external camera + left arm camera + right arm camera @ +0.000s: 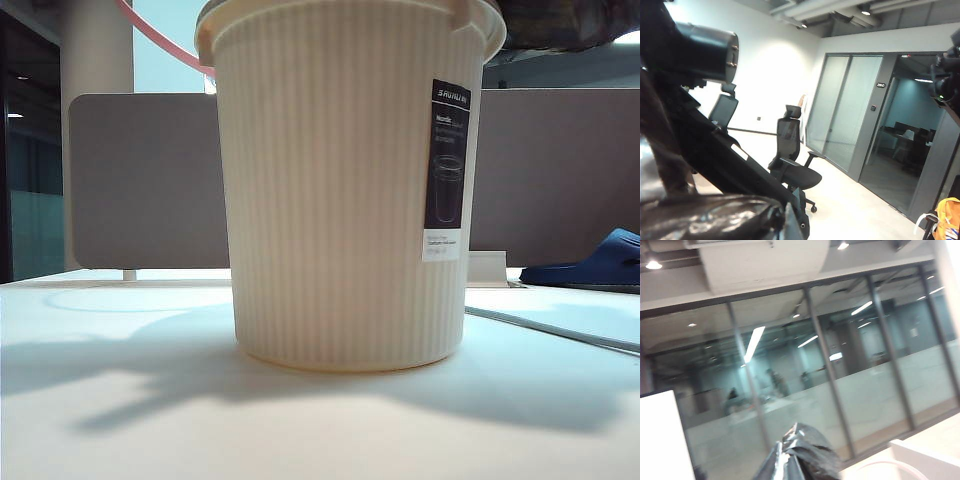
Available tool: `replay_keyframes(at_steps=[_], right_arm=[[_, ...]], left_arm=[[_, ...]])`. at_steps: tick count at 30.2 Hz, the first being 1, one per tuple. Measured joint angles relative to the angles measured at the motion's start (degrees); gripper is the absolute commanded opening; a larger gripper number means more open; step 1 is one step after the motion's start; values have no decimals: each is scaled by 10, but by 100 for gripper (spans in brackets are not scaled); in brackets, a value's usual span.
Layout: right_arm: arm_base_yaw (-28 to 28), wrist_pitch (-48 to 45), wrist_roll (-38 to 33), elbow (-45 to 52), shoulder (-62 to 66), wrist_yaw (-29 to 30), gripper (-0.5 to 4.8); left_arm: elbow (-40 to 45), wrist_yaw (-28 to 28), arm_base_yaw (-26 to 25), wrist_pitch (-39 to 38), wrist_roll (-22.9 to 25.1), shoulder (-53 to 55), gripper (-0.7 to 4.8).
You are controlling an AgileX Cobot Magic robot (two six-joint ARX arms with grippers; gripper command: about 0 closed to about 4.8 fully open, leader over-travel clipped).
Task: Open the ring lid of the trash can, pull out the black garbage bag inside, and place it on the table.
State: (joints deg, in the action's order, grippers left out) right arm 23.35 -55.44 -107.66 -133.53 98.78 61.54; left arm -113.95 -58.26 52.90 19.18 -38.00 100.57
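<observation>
At the exterior view's upper left the ring lid (160, 38) arcs off the trash can (345, 190), which stands mid-frame on the table (120, 420). The left gripper (782, 217) is clamped shut with the black garbage bag (705, 217) bunched against it; the right gripper (785, 465) pinches another fold of the bag.

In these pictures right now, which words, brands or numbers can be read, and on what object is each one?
"SAUNU..." (uncertain): brand atop the dark label on the trash can.
Smaller label lines: too small.
Small sign by the glass door, left wrist view: too blurred.
Right wrist view: none.
</observation>
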Motion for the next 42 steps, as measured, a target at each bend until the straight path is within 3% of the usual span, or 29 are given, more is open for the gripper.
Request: replay_keyframes(at_steps=[8, 22, 24, 25, 28, 30, 31, 38, 40, 42], right_arm=[[44, 0, 0, 0, 0, -5, -1], [43, 0, 2, 0, 0, -4, -1], [44, 0, 2, 0, 0, -4, -1], [44, 0, 2, 0, 0, -4, -1], [44, 0, 2, 0, 0, -4, -1], [44, 0, 2, 0, 0, -3, -1], [48, 0, 2, 0, 0, -3, -1], [94, 0, 2, 0, 0, -5, -1], [96, 0, 2, 0, 1, -9, -1], [95, -2, 2, 0, 4, -10, -1]], left_arm=[[0, 0, 35, -11, 29, 8, -6], [0, 4, 56, -51, 76, 30, 1], [0, 5, 56, -51, 76, 30, 100], [0, 6, 56, -52, 76, 30, 122], [0, 10, 54, -55, 78, 30, 123], [0, 8, 44, -58, 78, 30, 168], [0, 6, 35, -60, 76, 30, 188], [0, 3, -61, -84, 73, 11, 197], [0, -2, -90, -83, 73, -6, 280], [0, -8, -117, -83, 73, -23, 291]])
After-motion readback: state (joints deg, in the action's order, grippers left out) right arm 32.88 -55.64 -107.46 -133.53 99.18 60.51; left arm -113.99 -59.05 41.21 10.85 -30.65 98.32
